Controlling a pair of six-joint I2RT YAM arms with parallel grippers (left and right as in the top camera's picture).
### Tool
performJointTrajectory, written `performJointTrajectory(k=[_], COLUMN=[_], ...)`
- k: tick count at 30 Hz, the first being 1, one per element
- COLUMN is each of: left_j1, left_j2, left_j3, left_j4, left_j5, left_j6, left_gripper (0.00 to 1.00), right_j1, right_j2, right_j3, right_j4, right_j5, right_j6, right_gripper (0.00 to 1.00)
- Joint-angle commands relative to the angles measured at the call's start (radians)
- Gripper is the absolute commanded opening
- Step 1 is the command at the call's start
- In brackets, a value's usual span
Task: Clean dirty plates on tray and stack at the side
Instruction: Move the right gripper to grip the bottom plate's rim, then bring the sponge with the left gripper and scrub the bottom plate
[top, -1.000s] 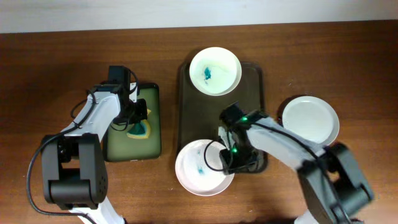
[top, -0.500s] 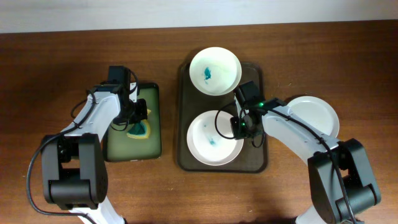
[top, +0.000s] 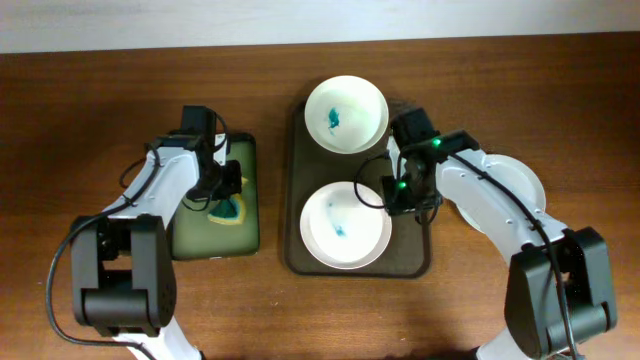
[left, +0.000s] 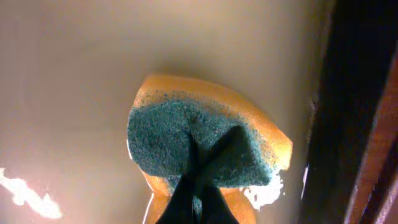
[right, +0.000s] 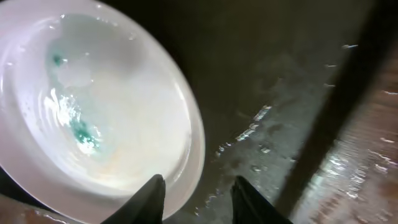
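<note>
Beginning at the right end effector (right: 199, 202): parted partway, gripping nothing, tips at the right edge of the near plate (right: 112, 106), that rim seemingly running between or beneath them. Touching or just clear, hard to tell. Inside that plate, a teal smear (right: 81, 134), unwiped. Under it, the tray (right: 280, 68), dark and speckled with droplets (right: 261, 115). Farther up the tray, the far plate (top: 346, 113), also smeared, hanging over the back rim. Off to the right on the tabletop (top: 100, 100), the third plate (top: 522, 185), plain white, partly hidden under the right arm.

Over at the left end effector (left: 211, 142): closed, apparently pinching the scouring face of the sponge (left: 161, 130), down in the green tray (top: 190, 235), well apart from the plates.

Likely trouble from here:
- Tipping or dropping the near plate by closing on only its thin rim.
- Sliding it across the wet, slick-looking tray with a careless nudge.
- Losing the sponge from so shallow a pinch on the way over.
- Brushing the clean third plate with the right arm above it.
- Unseating the overhanging far plate by bumping the tray.

No brand, label or readable writing anywhere; only a small green light (top: 401, 185) on the right arm.
</note>
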Motion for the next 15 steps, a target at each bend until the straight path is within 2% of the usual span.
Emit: performJointTrajectory(k=[1, 5, 8, 10, 15], left_j1=[-0.058, -0.11, -0.114, -0.144, -0.256], left_j2=[-0.043, -0.049, -0.049, -0.049, -0.048], left_j3=[0.091, 0.234, 0.271, 0.271, 0.27], left_j4=[-0.066, -0.179, -0.184, -0.182, -0.14], left_j5=[0.013, 0.111, 0.226, 0.252, 0.248], left_j6=[0.035, 0.034, 0.035, 0.034, 0.011], left_gripper=[0.0, 0.0, 0.0, 0.0, 0.0], right_j1=[-0.002, -0.002, -0.003, -0.003, -0.037], right_j2=[0.035, 0.045, 0.045, 0.045, 0.045], right_j3=[-0.061, -0.168, -0.214, -0.214, -0.214], right_j4=[0.043, 0.183, 0.245, 0.245, 0.247], right_j5=[-0.064, -0.063, -0.06, -0.056, -0.016], right_j6=[-0.014, 0.035, 0.073, 0.073, 0.077], right_gripper=[0.37, 0.34, 0.15, 0.04, 0.04])
